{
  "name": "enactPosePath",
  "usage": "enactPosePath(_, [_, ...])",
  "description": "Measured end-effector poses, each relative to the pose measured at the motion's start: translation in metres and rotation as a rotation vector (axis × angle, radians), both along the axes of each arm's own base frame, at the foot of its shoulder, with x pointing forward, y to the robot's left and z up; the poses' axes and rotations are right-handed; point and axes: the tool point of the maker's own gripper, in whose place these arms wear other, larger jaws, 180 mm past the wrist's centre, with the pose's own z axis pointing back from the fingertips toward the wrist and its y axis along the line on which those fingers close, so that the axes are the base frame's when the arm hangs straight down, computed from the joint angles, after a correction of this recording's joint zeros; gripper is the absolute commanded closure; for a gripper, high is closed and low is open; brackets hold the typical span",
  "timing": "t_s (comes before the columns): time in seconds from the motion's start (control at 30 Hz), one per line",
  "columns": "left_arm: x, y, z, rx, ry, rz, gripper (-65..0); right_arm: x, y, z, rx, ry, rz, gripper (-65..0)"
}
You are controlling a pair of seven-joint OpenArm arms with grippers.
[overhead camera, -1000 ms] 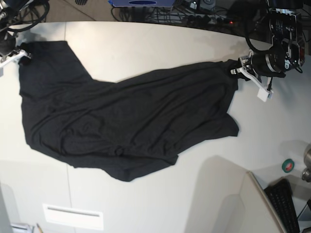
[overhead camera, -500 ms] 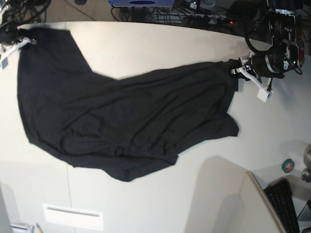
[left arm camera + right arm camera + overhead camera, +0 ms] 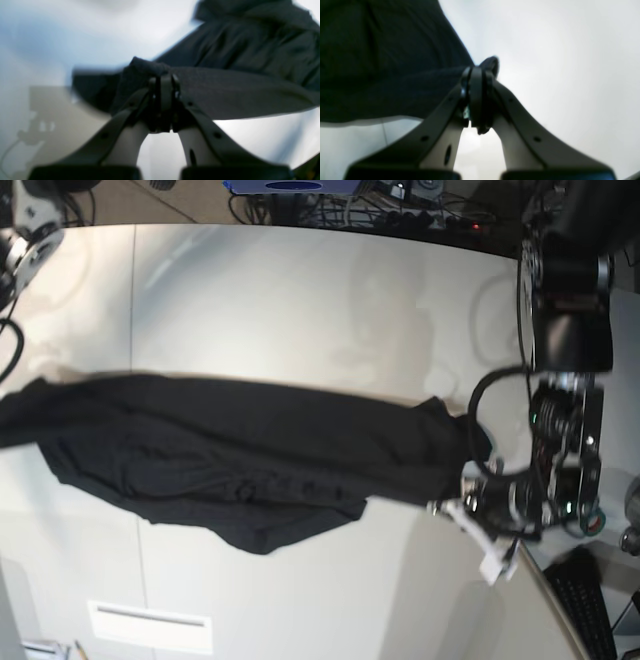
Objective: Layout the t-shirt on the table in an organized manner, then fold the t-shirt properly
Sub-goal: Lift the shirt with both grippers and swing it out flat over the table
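Base view shows the t-shirt (image 3: 230, 465) strung as a long black band across the desk (image 3: 300, 290) from nine o'clock toward four o'clock, pinched at both ends so it can be drawn taut and laid flat. At four o'clock the left tool (image 3: 452, 506) is clenched on one corner. Both wrist views agree: left tool (image 3: 162, 85) and right tool (image 3: 478, 75) each grip bunched cloth, apparently to stretch out wrinkles before folding.

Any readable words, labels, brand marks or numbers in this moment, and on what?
None can be read.
The t-shirt shows only plain black cloth, no print or tag.
The table bears no markings.
The left gripper and right gripper show no lettering; both wrist views are blurred.
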Motion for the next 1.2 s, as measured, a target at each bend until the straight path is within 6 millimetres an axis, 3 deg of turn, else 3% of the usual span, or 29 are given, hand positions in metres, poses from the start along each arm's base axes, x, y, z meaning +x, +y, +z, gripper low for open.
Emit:
enactPosePath(0.1, [0.038,-0.004,0.019,-0.001,0.001,0.008,0.0,0.047,0.002,0.028,-0.003,-0.073,0.050,0.0])
enactPosePath(0.23, [0.099,-0.018,0.076,-0.006,-0.149,0.008,0.0,0.092,-0.008,0.076,-0.027,-0.160,0.051,0.0])
enactPosePath(0.43, [0.163,-0.033,0.164,-0.031,-0.347,0.041,0.0,0.135,-0.030,0.183,-0.100,-0.342,0.010,0.0])
enactPosePath(0.5, [0.181,-0.034,0.211,-0.035,-0.431,0.048,0.0,0.146,-0.035,0.230,-0.132,-0.428,0.016,0.0])
enactPosePath(0.6, [0.195,-0.044,0.295,-0.063,-0.597,0.033,0.0,0.143,-0.046,0.309,-0.244,-0.561,0.003,0.0])
enactPosePath(0.67, [0.194,-0.052,0.327,-0.088,-0.689,0.013,0.0,0.125,-0.052,0.359,-0.348,-0.659,-0.016,0.0])
enactPosePath(0.77, [0.179,-0.055,0.323,-0.035,-0.671,-0.043,0.0,0.086,-0.053,0.401,-0.498,-0.694,-0.070,0.0])
enactPosePath(0.83, [0.164,-0.047,0.331,-0.023,-0.661,-0.061,0.0,0.068,-0.040,0.416,-0.562,-0.750,-0.061,0.0])
enactPosePath(0.93, [0.130,-0.024,0.385,-0.139,-0.845,-0.033,0.0,0.037,-0.031,0.383,-0.641,-0.677,-0.077,0.0])
enactPosePath(0.97, [0.119,-0.016,0.380,-0.154,-0.857,-0.024,0.0,0.029,-0.028,0.361,-0.653,-0.628,-0.071,0.0])
enactPosePath(1.03, [0.101,0.005,0.322,-0.137,-0.747,0.016,0.0,0.004,-0.024,0.305,-0.626,-0.532,-0.089,0.0])
enactPosePath(1.1, [0.080,0.011,0.239,-0.128,-0.583,0.035,0.0,-0.014,-0.022,0.253,-0.551,-0.472,-0.088,0.0])
enactPosePath(1.17, [0.043,0.016,0.149,-0.085,-0.388,0.040,0.0,-0.033,-0.022,0.184,-0.436,-0.344,-0.099,0.0])
enactPosePath(1.2, [0.024,0.021,0.113,-0.065,-0.307,0.050,0.0,-0.042,-0.020,0.151,-0.379,-0.299,-0.101,0.0])
